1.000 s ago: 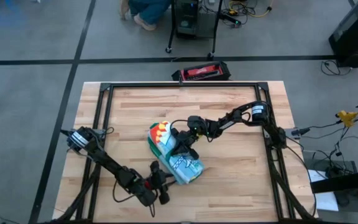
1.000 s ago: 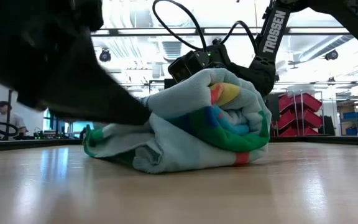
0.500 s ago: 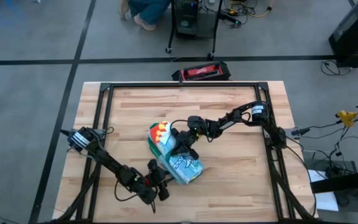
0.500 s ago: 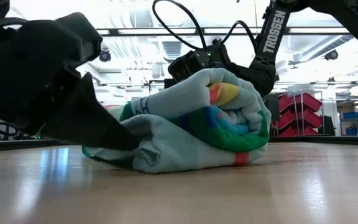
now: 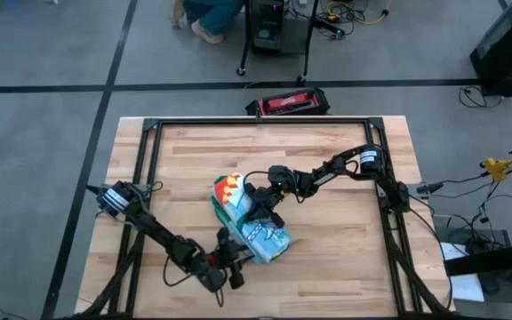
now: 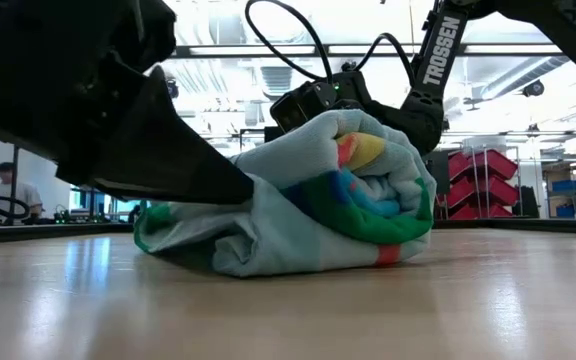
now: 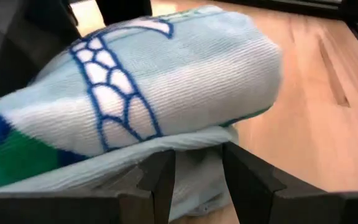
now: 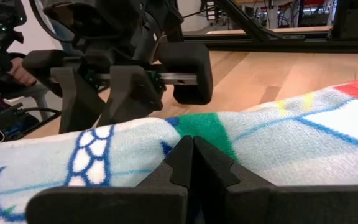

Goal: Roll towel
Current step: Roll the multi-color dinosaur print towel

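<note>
Towel (image 5: pixel 251 224): soft, light, floppy; best pinched at loose edge. Left gripper (image 5: pixel 235 255) fingers parted around lower fold. Right gripper (image 5: pixel 258 212) clenched, pressing roll.

left gripper (image 5: pixel 236 264) low, fingers parted; right gripper (image 5: pixel 258 216) fingers closed.

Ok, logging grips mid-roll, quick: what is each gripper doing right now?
Left gripper: fingers partly open, a fold of the towel between them at its near end.
Right gripper: shut, pressing on top of the towel roll.
</note>
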### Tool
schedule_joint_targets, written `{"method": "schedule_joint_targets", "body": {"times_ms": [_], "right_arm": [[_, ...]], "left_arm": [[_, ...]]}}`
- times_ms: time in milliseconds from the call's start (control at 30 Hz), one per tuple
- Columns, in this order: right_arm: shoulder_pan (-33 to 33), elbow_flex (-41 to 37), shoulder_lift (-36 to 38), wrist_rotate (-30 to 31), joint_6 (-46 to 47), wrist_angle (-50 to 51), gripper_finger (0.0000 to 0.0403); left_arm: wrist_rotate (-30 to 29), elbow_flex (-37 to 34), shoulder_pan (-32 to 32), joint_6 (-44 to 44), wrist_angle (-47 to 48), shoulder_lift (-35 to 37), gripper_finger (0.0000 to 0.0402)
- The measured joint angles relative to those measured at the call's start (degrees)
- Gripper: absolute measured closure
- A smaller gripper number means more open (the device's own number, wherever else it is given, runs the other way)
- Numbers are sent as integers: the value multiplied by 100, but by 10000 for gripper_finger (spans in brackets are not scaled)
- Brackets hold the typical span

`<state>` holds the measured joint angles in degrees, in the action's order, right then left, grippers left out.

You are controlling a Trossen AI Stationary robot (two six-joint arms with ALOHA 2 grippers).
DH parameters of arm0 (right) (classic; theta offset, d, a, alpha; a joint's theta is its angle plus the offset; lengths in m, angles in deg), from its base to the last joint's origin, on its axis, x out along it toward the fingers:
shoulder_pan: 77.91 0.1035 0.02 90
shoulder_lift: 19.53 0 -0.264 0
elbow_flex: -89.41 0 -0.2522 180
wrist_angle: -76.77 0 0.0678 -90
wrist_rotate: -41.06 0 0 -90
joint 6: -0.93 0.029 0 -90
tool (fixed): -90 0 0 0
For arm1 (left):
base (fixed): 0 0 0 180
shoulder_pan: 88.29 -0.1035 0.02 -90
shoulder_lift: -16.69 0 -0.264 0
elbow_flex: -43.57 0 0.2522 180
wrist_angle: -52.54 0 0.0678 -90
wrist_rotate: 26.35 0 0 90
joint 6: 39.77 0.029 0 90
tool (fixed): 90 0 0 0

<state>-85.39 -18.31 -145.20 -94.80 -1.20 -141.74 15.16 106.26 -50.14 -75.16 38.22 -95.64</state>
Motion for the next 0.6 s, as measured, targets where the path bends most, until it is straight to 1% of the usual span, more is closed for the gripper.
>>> {"method": "schedule_joint_targets", "body": {"times_ms": [200,400,500,600], "right_arm": [[2,0,0,2,2,0,403],[2,0,0,4,0,0,403],[2,0,0,4,0,0,403],[1,0,0,4,0,0,403]], "left_arm": [[4,0,-73,-16,76,0,284],[6,0,-106,-233,263,-2,286],[206,0,-122,-338,264,-2,306],[263,0,-123,-286,-31,-113,345]]}}
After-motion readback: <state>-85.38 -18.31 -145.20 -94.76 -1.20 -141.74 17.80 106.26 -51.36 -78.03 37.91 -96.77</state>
